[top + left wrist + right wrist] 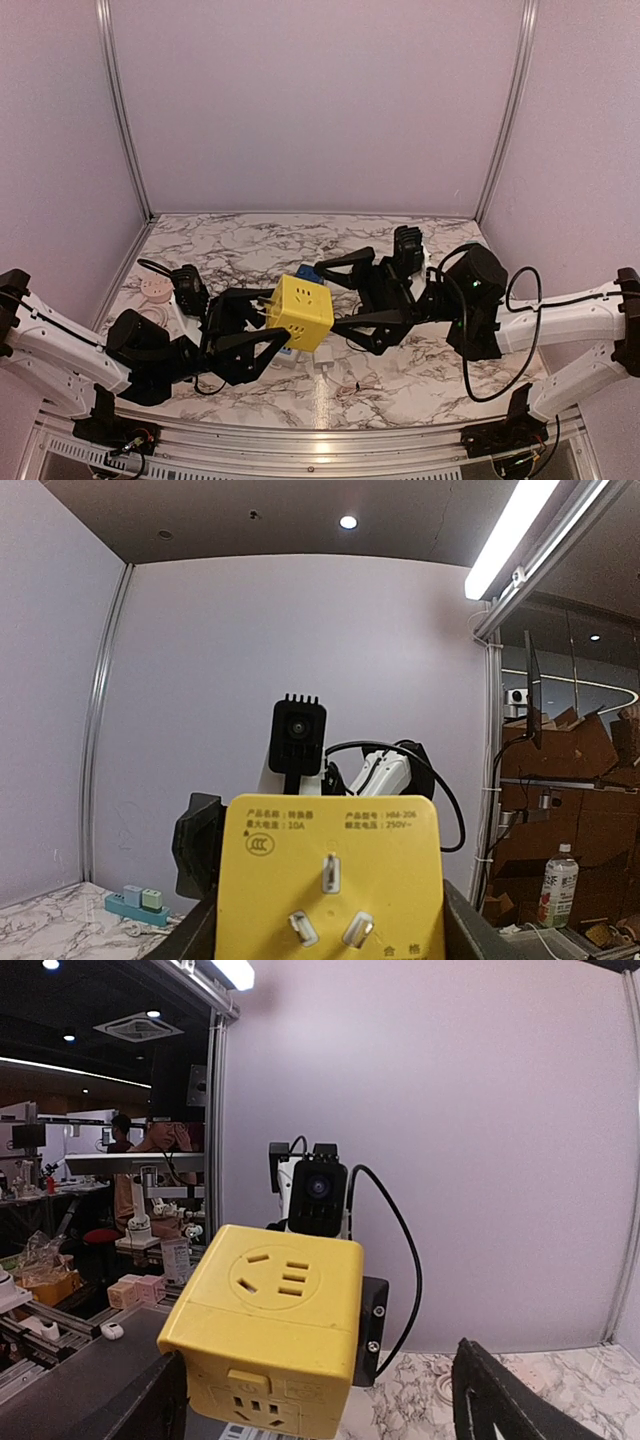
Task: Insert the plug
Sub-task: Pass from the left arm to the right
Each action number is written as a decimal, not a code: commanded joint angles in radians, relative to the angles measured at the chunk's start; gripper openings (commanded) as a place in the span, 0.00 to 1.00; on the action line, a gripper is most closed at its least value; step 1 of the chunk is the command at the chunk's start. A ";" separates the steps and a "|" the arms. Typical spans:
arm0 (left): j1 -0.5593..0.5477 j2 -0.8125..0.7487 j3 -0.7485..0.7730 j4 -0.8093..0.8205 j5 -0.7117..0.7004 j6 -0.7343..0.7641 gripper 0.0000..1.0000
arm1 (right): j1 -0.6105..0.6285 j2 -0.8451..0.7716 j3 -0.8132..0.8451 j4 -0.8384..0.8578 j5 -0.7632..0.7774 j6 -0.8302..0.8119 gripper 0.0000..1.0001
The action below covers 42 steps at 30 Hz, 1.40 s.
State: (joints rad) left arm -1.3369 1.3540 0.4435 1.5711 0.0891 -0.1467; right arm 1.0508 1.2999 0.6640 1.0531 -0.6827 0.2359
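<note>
Yellow cube (330, 880), base cropped, gripped by left fingers (250, 350); right fingers (350, 262) spread open.

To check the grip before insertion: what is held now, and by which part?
The left gripper holds the yellow cube adapter by two opposite side faces, its pins toward the wrist camera. The right gripper stands open and grips nothing.

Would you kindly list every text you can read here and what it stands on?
Yellow cube, pronged face: "10A"
Same face: "250V~"
Same face: "HM-206"
Same face, bottom edge: "合格"
Same face: a round "CCC" mark
Small Chinese captions beside these: "产品名称: 转换器", "最大电流", "产品型号", "额定电压".
Bottle label: too small to read.
</note>
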 commanded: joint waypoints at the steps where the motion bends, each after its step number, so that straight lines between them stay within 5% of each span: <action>1: 0.005 -0.005 0.000 0.191 0.024 0.019 0.00 | 0.028 0.023 0.042 0.002 -0.018 0.011 0.85; 20: 0.012 -0.007 0.024 0.131 0.030 0.065 0.00 | 0.095 0.062 0.071 -0.026 -0.021 0.008 0.79; 25: 0.012 -0.004 0.025 0.130 0.034 0.072 0.00 | 0.098 0.093 0.106 -0.017 -0.049 0.039 0.62; 29: 0.012 -0.008 0.024 0.118 0.031 0.082 0.00 | 0.097 0.122 0.127 0.011 -0.076 0.083 0.34; 31: 0.012 -0.009 0.023 0.115 0.029 0.082 0.10 | 0.099 0.134 0.143 0.017 -0.094 0.110 0.10; 32: 0.012 -0.012 0.022 0.113 0.028 0.080 0.24 | 0.099 0.136 0.152 0.014 -0.100 0.122 0.00; 35: 0.012 -0.039 -0.009 0.112 0.004 0.070 0.57 | 0.099 0.106 0.192 -0.138 -0.096 0.077 0.00; 37: 0.012 -0.085 -0.055 0.110 -0.036 0.060 0.76 | 0.098 0.066 0.243 -0.398 -0.061 -0.048 0.00; 40: 0.012 -0.195 -0.141 0.069 -0.130 0.050 0.96 | 0.097 0.015 0.332 -0.768 0.058 -0.236 0.00; 42: 0.012 -0.303 -0.150 -0.093 -0.152 0.061 0.99 | 0.097 0.000 0.386 -0.963 0.142 -0.326 0.00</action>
State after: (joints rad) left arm -1.3273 1.2114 0.3264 1.6115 0.0250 -0.0925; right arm 1.1419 1.3636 0.9249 0.5762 -0.6880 0.1299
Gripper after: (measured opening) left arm 0.967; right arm 0.529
